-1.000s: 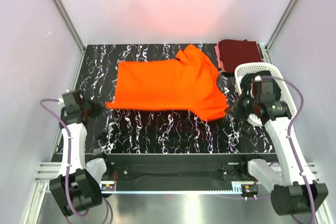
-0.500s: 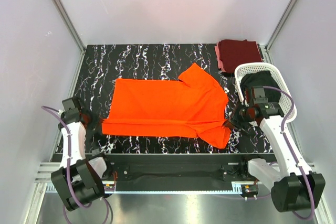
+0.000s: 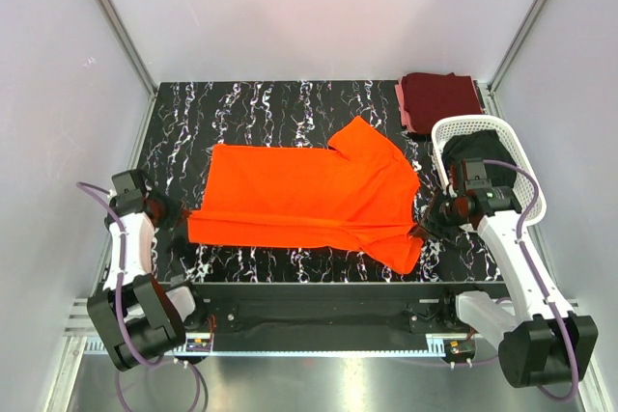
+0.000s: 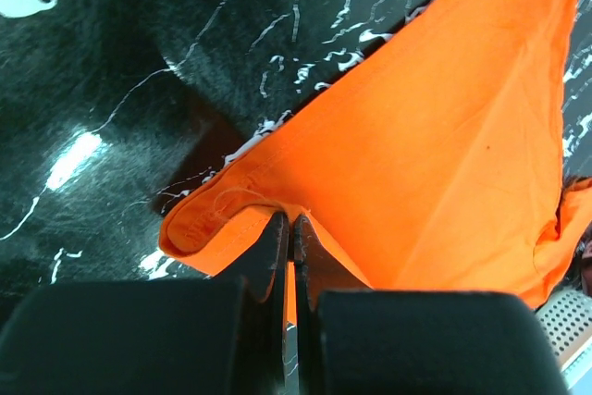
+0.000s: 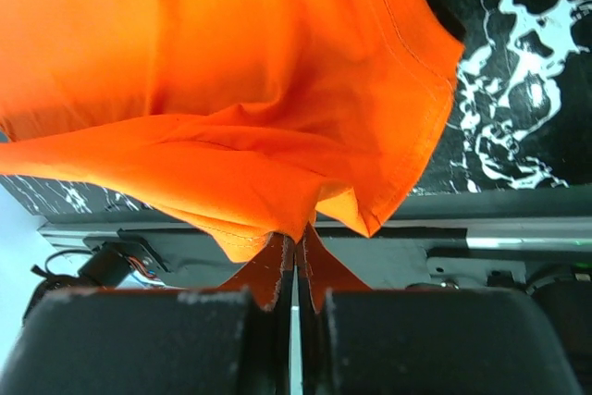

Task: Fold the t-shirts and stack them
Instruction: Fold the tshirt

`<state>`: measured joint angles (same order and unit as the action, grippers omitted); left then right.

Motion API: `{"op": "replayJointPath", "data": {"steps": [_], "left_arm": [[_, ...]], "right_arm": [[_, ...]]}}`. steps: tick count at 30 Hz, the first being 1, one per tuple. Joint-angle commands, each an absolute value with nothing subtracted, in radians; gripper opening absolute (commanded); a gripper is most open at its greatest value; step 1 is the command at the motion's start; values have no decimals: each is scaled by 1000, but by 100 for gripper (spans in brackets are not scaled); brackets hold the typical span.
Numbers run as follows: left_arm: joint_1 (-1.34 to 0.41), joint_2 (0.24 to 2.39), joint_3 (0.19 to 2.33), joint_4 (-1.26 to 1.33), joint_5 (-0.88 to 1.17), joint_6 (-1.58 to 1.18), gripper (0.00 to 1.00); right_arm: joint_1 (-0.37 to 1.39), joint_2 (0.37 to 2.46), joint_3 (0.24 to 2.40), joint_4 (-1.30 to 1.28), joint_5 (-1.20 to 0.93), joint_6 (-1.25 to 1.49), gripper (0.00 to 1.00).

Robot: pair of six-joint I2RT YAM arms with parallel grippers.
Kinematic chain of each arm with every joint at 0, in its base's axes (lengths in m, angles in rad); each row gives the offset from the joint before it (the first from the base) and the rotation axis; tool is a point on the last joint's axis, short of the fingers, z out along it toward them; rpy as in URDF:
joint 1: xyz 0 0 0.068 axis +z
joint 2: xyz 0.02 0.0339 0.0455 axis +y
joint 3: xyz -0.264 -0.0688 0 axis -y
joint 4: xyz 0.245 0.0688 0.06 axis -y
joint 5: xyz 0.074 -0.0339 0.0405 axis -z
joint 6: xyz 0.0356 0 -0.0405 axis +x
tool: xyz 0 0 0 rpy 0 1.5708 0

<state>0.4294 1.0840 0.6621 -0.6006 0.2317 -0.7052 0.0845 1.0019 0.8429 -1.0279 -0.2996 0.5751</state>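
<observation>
The orange shirt lies partly on the table left of the basket, its near edge held up by both grippers, and its near sleeve reaches almost to the basket's near end. The left gripper is at the shirt corner farthest from the basket. Its fingers are pressed together on the hem, and the left wrist view shows the cloth pinched between the tips with no gap. The right gripper, just beside the basket's near-left side, is likewise clamped tight on the shirt's edge by that sleeve. In the right wrist view the cloth is bunched above its tips. The maroon shirt sits folded just beyond the basket's far end. A black shirt lies inside the basket, partly hidden by the right arm.
</observation>
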Motion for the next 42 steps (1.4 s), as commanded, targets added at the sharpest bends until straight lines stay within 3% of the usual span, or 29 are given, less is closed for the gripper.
{"op": "replayJointPath", "data": {"steps": [1, 9, 21, 30, 35, 42], "left_arm": [[436, 1066, 684, -505, 271, -672, 0], [420, 1124, 735, -514, 316, -658, 0], [385, 1088, 663, -617, 241, -633, 0], [321, 1213, 716, -560, 223, -652, 0], [281, 1319, 791, -543, 206, -657, 0], [278, 1356, 873, -541, 207, -644, 0]], "right_arm": [[89, 986, 909, -1086, -265, 535, 0], [87, 1000, 956, -1135, -279, 554, 0], [89, 795, 881, -1338, -276, 626, 0], [87, 978, 839, -1187, -245, 669, 0], [86, 1144, 914, -1120, -192, 655, 0], [84, 1226, 1027, -1112, -187, 611, 0]]}}
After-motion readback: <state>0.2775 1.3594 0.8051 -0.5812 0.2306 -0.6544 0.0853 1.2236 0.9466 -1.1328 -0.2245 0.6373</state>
